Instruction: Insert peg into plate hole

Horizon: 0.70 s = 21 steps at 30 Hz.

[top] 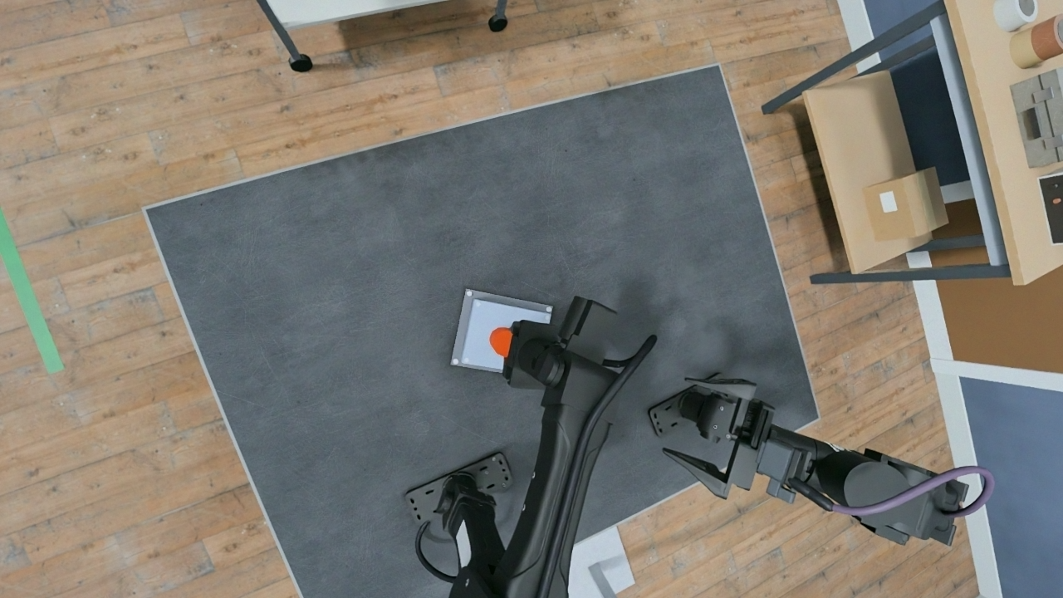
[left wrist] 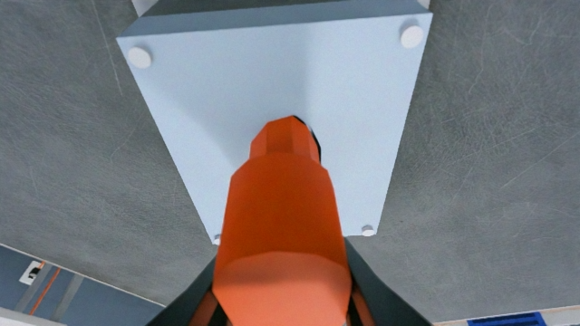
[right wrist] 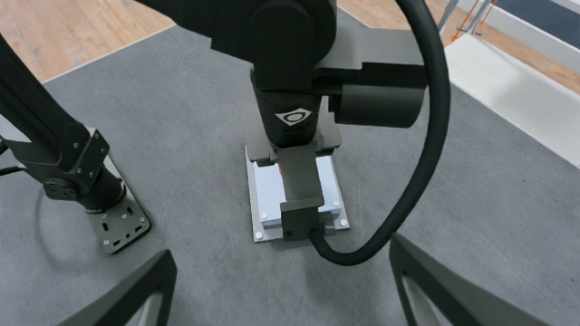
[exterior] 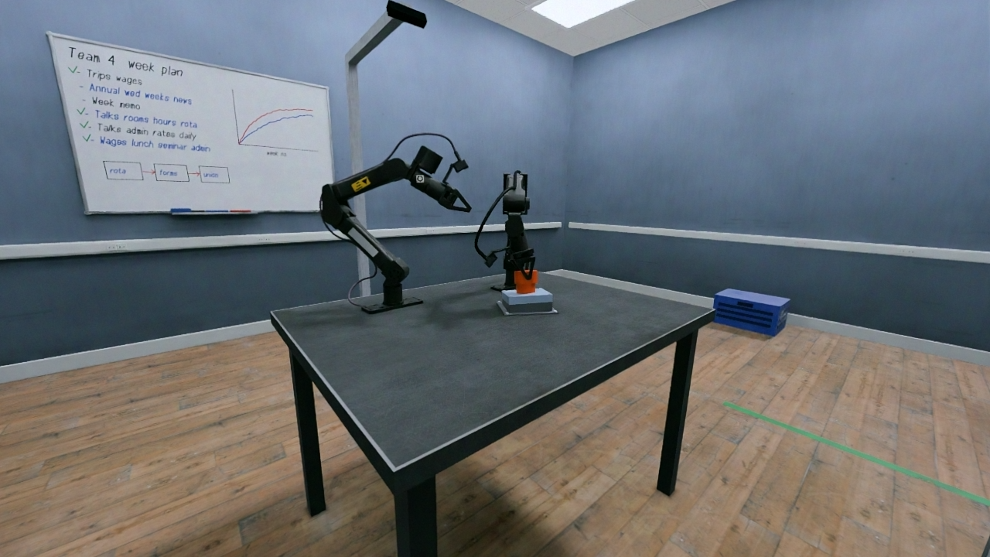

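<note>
An orange peg point(top: 500, 341) point(exterior: 526, 282) point(left wrist: 283, 204) stands roughly upright over the light blue plate point(top: 482, 316) point(exterior: 536, 299) point(left wrist: 195, 86) point(right wrist: 268, 190), its narrower end down. My left gripper point(exterior: 527, 268) point(left wrist: 285, 249) is shut on its upper part. In the left wrist view a thin dark crescent of the hole point(left wrist: 317, 141) shows along the right side of the peg's lower end; the rest of the hole is hidden. I cannot tell whether the peg's tip is above the rim or slightly inside. My right gripper point(top: 676, 414) point(exterior: 469, 208) is open and empty, away from the plate.
The plate tops a block on a grey base point(top: 458, 338) point(exterior: 505, 312) with small white studs at its corners. The left arm point(top: 546, 461) point(right wrist: 290, 54) reaches over it. The right arm point(top: 854, 468) point(exterior: 373, 181) is raised to one side. Both stand on the dark table point(top: 334, 297) point(exterior: 428, 374).
</note>
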### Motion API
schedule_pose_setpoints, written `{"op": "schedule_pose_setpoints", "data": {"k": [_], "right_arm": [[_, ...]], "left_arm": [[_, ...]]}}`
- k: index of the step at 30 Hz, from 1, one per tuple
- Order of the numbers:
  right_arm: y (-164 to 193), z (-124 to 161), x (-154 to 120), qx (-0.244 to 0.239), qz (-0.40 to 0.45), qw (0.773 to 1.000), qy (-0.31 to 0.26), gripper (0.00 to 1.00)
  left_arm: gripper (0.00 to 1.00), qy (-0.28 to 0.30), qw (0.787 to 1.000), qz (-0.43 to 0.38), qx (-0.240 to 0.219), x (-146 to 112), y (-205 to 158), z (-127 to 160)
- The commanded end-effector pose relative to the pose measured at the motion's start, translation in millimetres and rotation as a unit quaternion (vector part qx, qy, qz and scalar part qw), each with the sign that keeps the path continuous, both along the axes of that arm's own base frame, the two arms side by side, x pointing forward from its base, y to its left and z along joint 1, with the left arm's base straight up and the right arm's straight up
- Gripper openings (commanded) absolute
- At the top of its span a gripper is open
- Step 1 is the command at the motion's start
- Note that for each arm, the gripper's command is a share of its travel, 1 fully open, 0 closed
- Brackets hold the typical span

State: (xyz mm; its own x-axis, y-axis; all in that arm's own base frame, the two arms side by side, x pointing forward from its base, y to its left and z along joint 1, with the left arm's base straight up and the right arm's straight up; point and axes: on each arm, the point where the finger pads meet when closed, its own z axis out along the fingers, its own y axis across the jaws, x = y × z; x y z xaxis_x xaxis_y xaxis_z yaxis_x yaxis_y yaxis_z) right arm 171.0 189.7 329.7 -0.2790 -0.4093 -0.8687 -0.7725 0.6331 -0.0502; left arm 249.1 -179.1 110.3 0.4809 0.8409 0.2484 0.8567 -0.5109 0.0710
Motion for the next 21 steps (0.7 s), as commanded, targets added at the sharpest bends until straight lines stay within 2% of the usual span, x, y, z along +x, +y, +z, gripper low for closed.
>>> {"op": "schedule_pose_setpoints", "data": {"k": [1,21], "right_arm": [[-2.7,8.5,-3.8,0.006,0.0,1.0,-0.002,1.0],[-2.7,8.5,-3.8,0.006,0.0,1.0,-0.002,1.0]], "left_arm": [[0.4,-0.011,1.0,-0.002,-0.007,-0.8,4.9,5.9],[0.4,-0.007,1.0,-0.002,-0.007,0.8,2.0,5.4]]}}
